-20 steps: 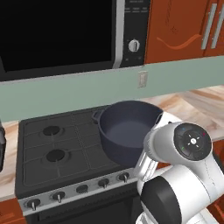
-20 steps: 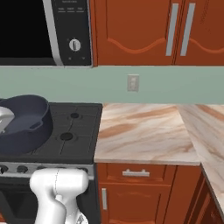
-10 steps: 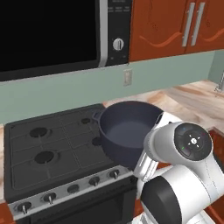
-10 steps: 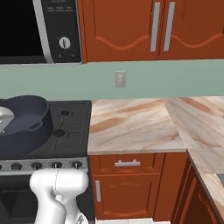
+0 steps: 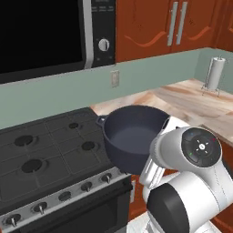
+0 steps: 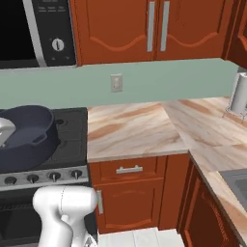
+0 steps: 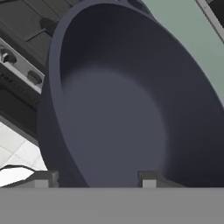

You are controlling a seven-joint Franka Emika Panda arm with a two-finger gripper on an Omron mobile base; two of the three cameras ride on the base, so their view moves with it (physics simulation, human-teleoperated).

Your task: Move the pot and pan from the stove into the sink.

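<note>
Pot (image 5: 133, 136): you find it at centre of the left base view, overhanging the front right corner of the stove (image 5: 50, 154). Gripper (image 7: 95, 178): at the bottom of your hand view, one finger outside the pot's near wall, one inside, clamping it. Sink (image 6: 237, 182): lower right, right base view.

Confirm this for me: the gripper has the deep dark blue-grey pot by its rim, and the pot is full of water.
Wrong on one count: the deep dark blue-grey pot is empty. The hand view looks straight onto its bare bottom. The rest holds: the gripper has the pot by its rim, one finger inside the wall, the other outside.
</note>
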